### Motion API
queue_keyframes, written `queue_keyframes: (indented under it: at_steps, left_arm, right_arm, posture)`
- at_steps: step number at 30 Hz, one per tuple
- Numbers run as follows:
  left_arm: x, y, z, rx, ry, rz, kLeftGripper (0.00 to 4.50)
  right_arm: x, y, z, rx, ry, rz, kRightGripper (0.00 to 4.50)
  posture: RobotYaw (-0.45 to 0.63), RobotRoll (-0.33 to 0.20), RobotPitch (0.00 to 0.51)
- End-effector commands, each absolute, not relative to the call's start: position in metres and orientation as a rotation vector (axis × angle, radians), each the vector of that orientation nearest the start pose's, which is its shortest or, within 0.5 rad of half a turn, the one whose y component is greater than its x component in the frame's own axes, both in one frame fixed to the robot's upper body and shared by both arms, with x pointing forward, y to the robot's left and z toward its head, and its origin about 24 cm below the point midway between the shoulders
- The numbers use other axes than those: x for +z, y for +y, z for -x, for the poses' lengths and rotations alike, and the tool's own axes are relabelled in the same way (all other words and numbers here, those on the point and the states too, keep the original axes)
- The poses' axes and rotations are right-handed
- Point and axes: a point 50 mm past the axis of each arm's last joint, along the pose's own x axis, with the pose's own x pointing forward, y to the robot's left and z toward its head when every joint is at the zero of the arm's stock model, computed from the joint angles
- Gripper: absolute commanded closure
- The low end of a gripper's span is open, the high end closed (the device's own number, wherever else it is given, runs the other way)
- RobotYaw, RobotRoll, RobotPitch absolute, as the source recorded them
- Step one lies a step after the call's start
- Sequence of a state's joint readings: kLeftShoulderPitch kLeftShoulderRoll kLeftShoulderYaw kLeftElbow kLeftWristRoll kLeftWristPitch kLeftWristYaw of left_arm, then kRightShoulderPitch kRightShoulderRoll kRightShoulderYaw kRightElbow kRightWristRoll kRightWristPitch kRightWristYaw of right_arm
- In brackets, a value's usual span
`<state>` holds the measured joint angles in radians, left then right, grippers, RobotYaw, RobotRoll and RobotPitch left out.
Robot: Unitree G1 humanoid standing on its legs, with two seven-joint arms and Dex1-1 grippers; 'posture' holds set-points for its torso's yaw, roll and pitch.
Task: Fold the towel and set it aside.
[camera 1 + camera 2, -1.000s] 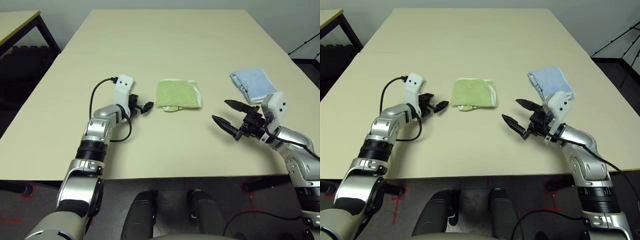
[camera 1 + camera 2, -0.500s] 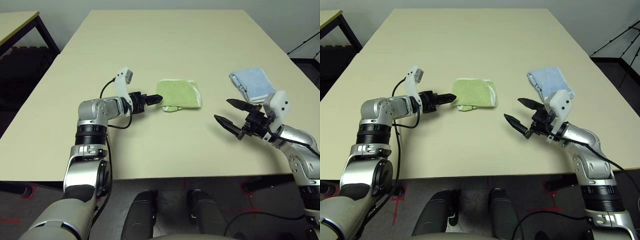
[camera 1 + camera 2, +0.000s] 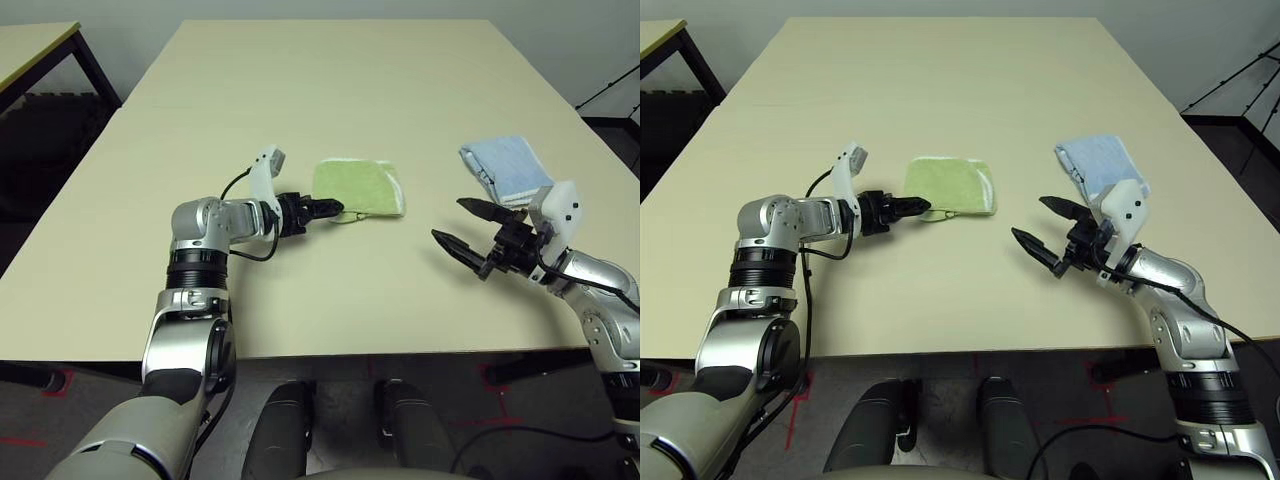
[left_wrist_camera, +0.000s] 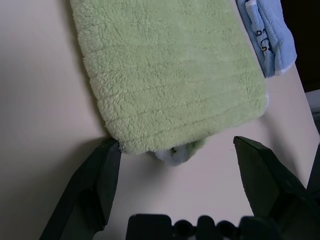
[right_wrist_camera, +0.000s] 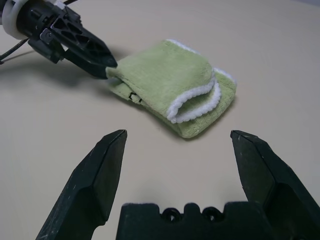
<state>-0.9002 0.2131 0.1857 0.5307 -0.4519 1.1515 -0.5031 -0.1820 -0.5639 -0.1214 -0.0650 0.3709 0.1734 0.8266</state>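
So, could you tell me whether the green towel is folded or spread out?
Folded: the towel lies in stacked layers, its white edging curling over itself.

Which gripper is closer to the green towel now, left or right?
Left. The left gripper is at the towel, at its near left corner. The right gripper hangs apart, off its right side.

We see broad bare table (image 3: 330,90) from ten through two o'clock beyond the towel (image 3: 360,187), free for passing. At three o'clock the folded blue cloth (image 3: 505,168) blocks the way, with an open lane between it and the towel. At nine o'clock the left gripper (image 3: 322,210) crowds the towel's near corner, fingers spread. The right gripper (image 3: 465,228) hangs at four o'clock, spread wide, bare table between.
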Motion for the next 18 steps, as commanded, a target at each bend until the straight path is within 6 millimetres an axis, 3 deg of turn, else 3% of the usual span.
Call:
queue_keyframes:
  at_steps: [1,15,18]
  left_arm:
    - [0.13,0.115,-0.365,-0.708,0.7,0.456,0.04]
    - [0.129,0.123,-0.378,-0.672,0.714,0.426,0.04]
    - [0.136,0.148,-0.381,-0.597,0.707,0.386,0.04]
  right_arm:
    - [0.13,-0.224,-0.266,0.753,-0.036,0.236,0.0]
    - [0.132,-0.225,-0.264,0.736,-0.031,0.237,0.0]
    - [0.132,-0.226,-0.265,0.734,-0.029,0.236,0.0]
  posture:
    - [-0.03,0.0,0.117]
    - [-0.04,0.0,0.13]
    - [-0.03,0.0,0.131]
